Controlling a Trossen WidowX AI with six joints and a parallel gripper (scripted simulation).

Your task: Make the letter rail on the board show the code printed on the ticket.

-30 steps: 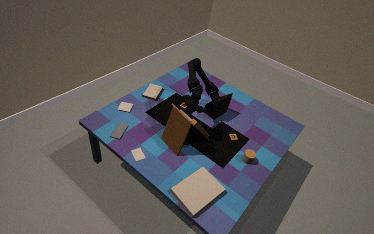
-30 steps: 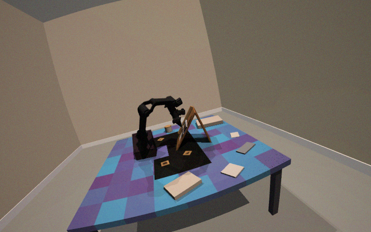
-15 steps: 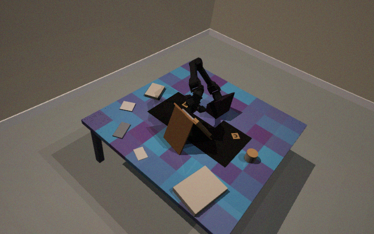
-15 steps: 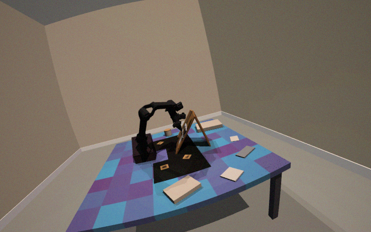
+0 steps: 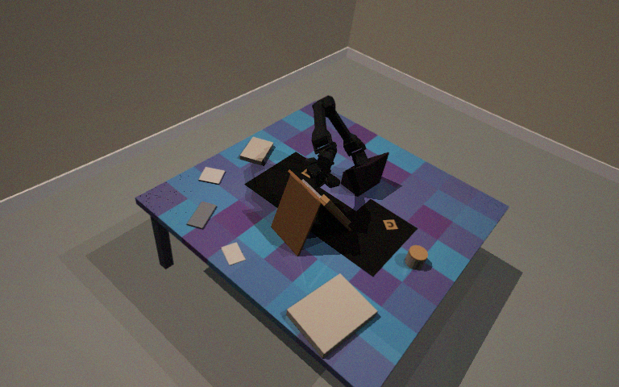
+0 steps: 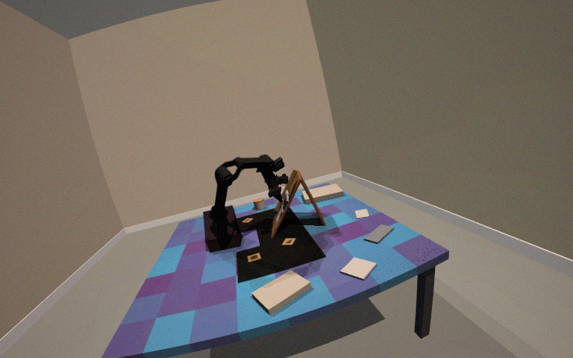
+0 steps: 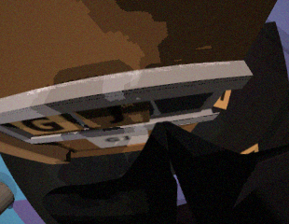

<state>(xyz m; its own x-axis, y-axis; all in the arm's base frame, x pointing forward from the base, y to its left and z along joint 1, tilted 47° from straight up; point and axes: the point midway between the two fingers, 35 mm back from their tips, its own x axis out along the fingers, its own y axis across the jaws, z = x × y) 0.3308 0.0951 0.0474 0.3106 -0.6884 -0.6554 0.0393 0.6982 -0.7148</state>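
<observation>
1. Two black fingers are clenched together with nothing between them, their tips at the lower edge of the rail; whether they touch it, I cannot tell.
2. In the rail, a G tile sits left of a shadowed tile, its letter probably a J. Right of them is a dark, unfilled stretch.
3. Below it, the ticket is too blurred to read fully.
4. The brown board leans as an A-frame.
5. Three loose tiles lie on the black mat.
6. A cylinder stands beyond the mat on the patchwork tabletop.
</observation>
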